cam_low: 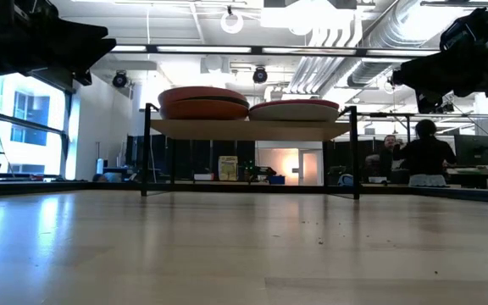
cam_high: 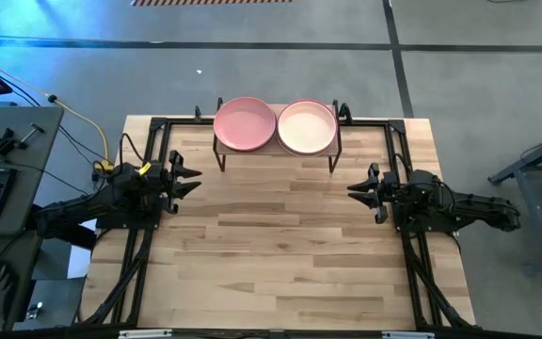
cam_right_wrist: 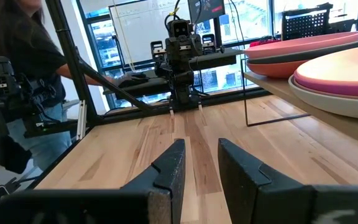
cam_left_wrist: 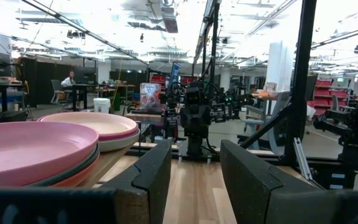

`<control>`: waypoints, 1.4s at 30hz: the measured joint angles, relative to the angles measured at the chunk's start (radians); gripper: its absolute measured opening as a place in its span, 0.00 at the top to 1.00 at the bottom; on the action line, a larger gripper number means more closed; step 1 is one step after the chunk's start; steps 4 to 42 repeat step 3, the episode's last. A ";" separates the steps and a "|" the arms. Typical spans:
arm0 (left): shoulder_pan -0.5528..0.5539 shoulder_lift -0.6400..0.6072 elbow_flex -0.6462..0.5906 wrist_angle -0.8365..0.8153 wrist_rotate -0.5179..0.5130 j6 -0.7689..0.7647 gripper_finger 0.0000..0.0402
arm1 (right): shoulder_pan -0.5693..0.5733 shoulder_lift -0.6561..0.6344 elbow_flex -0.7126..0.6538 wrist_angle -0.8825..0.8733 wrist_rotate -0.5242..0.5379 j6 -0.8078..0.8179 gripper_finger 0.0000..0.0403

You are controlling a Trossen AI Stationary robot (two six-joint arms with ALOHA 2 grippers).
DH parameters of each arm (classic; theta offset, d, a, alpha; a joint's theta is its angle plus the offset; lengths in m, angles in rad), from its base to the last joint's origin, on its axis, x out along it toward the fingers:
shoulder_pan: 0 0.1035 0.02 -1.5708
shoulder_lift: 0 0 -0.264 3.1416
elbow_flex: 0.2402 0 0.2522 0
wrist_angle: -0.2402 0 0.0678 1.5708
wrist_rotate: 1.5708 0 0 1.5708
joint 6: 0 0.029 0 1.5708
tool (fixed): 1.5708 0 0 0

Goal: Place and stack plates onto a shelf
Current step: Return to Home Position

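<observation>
Two stacks of plates sit side by side on the shelf [cam_high: 276, 151], a small light-wood board on thin black legs at the table's far edge. A pink plate [cam_high: 245, 123] tops the left stack and a cream plate [cam_high: 307, 126] tops the right one; plates beneath show only as rims in the wrist views. My left gripper [cam_high: 192, 179] hovers open at the table's left side, pointing right. My right gripper [cam_high: 358, 192] hovers open at the table's right side, pointing left. Neither holds anything.
The slatted wooden tabletop [cam_high: 280, 254] stretches bare between the two arms and toward the near edge. Black frame rails [cam_high: 149, 141] run along the table's left, right and far sides. A person [cam_low: 424, 157] sits in the room beyond the table.
</observation>
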State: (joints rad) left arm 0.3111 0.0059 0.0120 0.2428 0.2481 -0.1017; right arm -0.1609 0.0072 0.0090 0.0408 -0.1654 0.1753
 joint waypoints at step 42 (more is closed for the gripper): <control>0.000 0.000 0.000 0.000 0.000 0.000 0.68 | 0.000 0.000 0.000 0.000 0.000 0.000 0.81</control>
